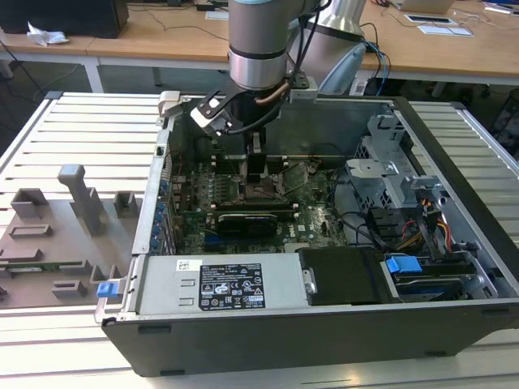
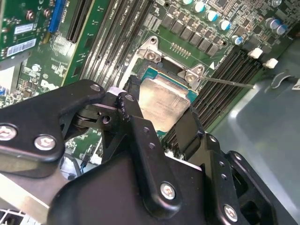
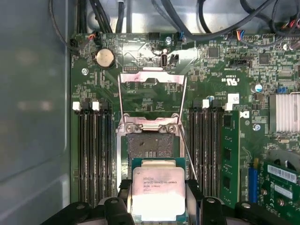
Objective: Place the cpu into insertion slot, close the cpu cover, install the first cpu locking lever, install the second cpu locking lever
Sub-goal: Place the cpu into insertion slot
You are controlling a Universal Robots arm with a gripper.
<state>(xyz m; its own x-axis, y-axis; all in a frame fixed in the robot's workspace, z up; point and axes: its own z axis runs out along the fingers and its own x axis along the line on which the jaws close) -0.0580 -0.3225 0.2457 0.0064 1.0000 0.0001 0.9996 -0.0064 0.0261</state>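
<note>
The gripper [image 3: 158, 206] has its 2 matte black fingers [image 3: 124, 197] clamped on opposite edges of the cpu [image 3: 158, 190]. The cpu is a flat square chip with a pale brushed-metal face and a green rim. Just beyond the fingertips lies the insertion slot [image 3: 151, 146], dark, grainy and uncovered. Past it, the cpu cover [image 3: 151, 78], a thin silvery frame, stands swung open over the green circuit board [image 3: 225, 70].

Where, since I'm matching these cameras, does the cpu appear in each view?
Exterior view: hidden under the gripper, too small to tell.
First wrist view: the cpu sits between the fingers, pale face up.
Second wrist view: same cpu, silvery, between black fingers.
Shared landmark: the insertion slot near it.
</note>
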